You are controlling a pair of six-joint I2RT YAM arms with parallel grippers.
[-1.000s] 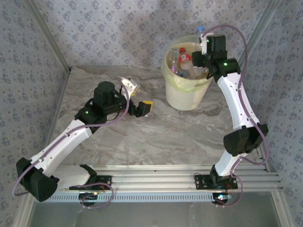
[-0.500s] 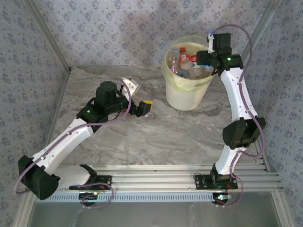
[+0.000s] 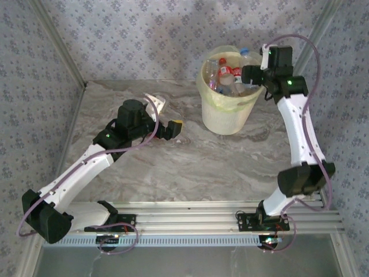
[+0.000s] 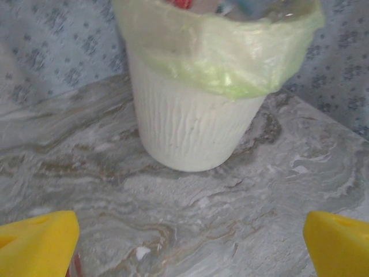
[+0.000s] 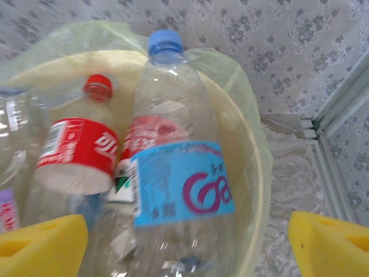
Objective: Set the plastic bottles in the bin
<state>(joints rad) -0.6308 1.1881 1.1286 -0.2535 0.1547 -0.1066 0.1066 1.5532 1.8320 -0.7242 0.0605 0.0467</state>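
The bin (image 3: 225,115), pale yellow with a greenish liner, stands at the back right of the table and holds several plastic bottles. My right gripper (image 3: 249,74) hangs open over its right rim. In the right wrist view a blue-capped, blue-labelled bottle (image 5: 173,173) lies on the pile inside the bin (image 5: 253,173), next to a red-labelled bottle (image 5: 78,153). It sits between my wide-apart yellow fingertips (image 5: 328,248), touching neither. My left gripper (image 3: 173,130) is open and empty, well above the table left of the bin (image 4: 190,127). Something red lies beneath the left gripper.
Patterned walls close in the table at the back and both sides, with a metal frame post (image 5: 340,109) in the corner just right of the bin. Bare marble tabletop (image 3: 219,167) stretches from the bin to the arm bases.
My right gripper has opened and let go of the blue-labelled bottle, which has dropped onto the pile in the bin. The right arm has drawn back to the right. The left gripper has barely shifted.
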